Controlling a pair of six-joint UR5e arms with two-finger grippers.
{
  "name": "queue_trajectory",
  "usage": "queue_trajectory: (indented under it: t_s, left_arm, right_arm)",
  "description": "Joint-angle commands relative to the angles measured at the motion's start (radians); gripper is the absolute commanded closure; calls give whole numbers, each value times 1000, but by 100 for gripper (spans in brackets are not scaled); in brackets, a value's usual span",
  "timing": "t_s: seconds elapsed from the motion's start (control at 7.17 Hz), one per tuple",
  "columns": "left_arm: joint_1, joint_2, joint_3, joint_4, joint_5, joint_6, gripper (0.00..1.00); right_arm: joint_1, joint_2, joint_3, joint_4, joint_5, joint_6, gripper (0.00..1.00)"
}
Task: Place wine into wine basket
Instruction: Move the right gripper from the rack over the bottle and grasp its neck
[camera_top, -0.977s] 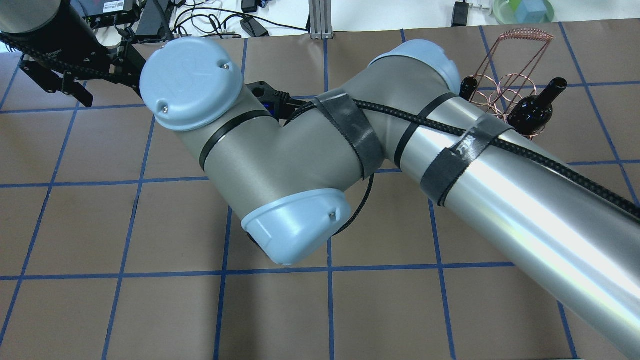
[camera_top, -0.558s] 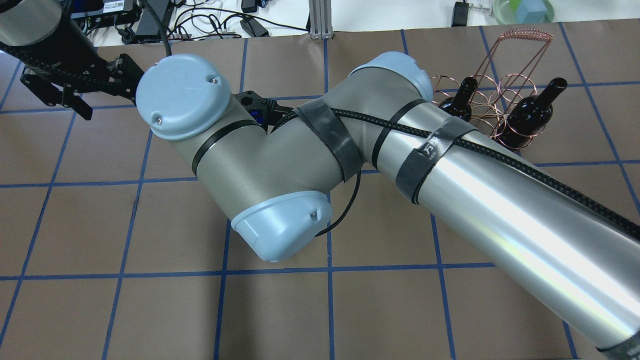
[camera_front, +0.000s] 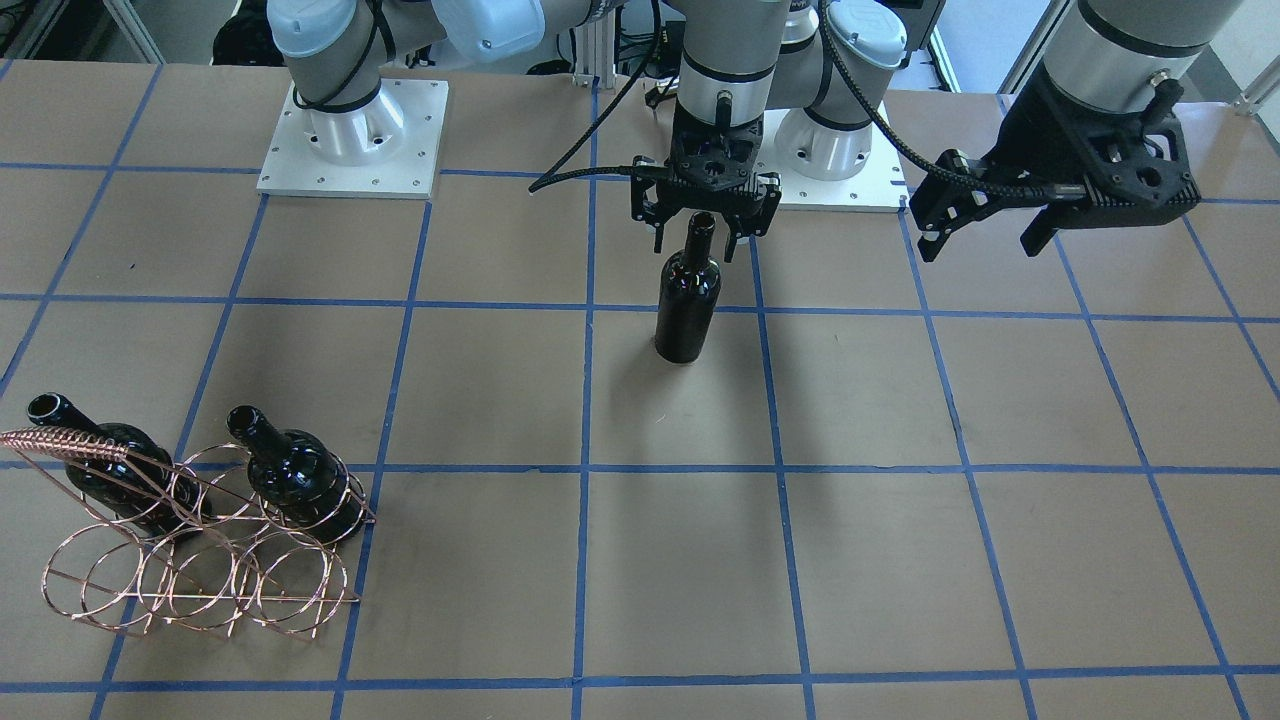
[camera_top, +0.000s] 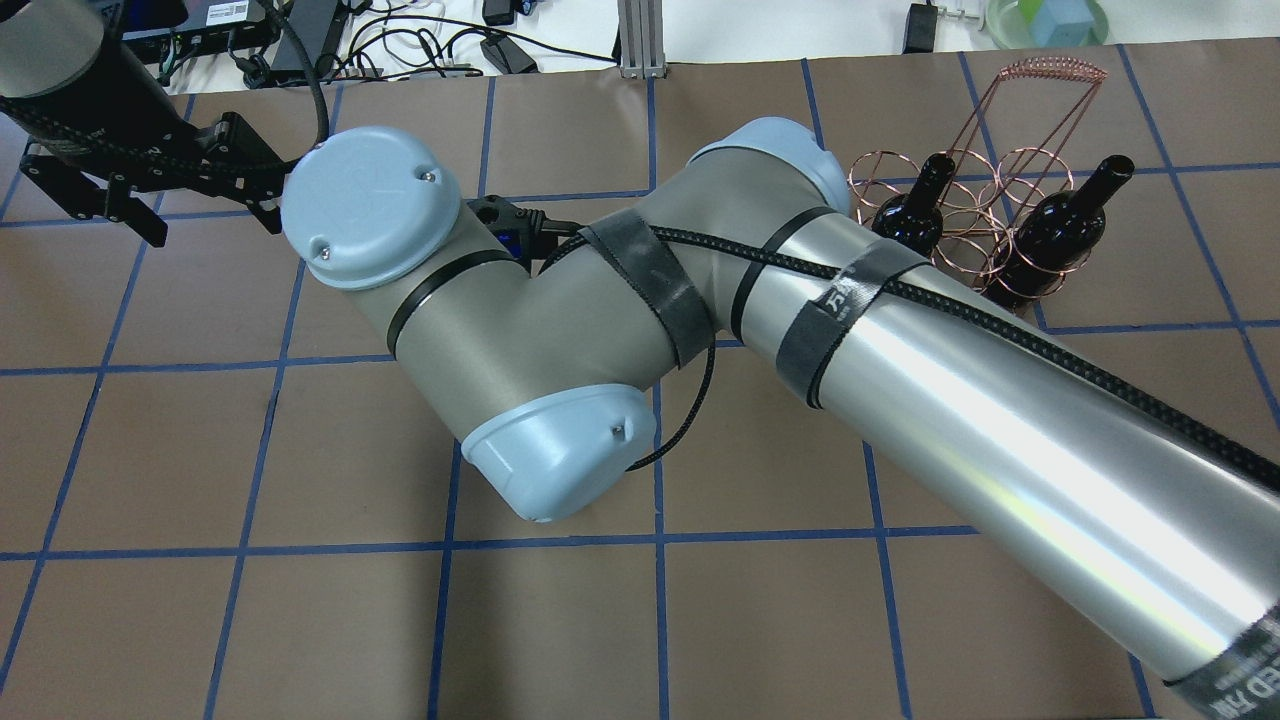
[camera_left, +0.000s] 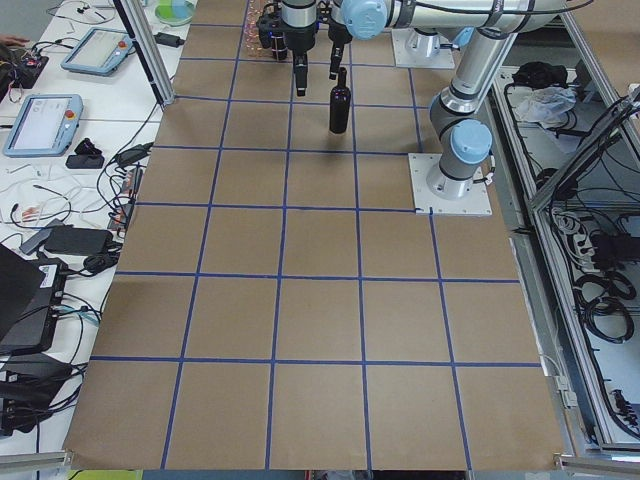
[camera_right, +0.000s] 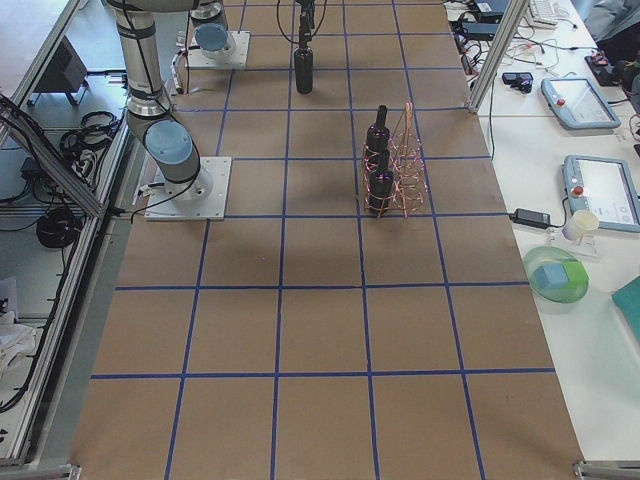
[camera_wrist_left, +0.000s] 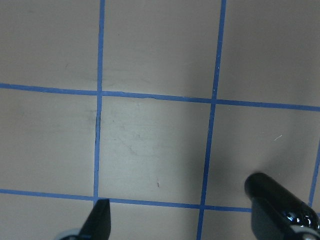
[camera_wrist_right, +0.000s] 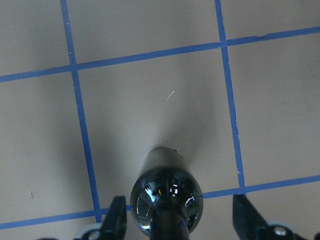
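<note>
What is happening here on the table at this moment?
The right gripper is open around the neck of a bottle that stands mid-table; it is not clamped on it. The left gripper hangs open and empty to one side. Two other bottles already sit in the basket, which has empty rings.

We see a table (camera_right: 320, 335) covered in brown paper, gridded with blue tape (camera_right: 325, 287). White benches (camera_right: 535, 160) alongside carry teach pendants (camera_right: 580, 102), cables (camera_left: 125, 175) and a green bowl (camera_right: 556, 277).
</note>
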Motion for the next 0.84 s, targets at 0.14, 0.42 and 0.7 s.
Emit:
queue_trajectory:
  t_s: [0.14, 0.42, 0.7]
  left_arm:
    - [-2, 15, -1, 2, -4, 7, 0]
    - [-2, 22, -1, -4, 8, 7, 0]
    - [-3, 22, -4, -4, 8, 7, 0]
  right_arm:
    - [0, 7, 1, -5, 30, 8, 74]
    - [0, 8, 1, -3, 43, 10, 76]
    - [-1, 7, 1, 1, 41, 10, 85]
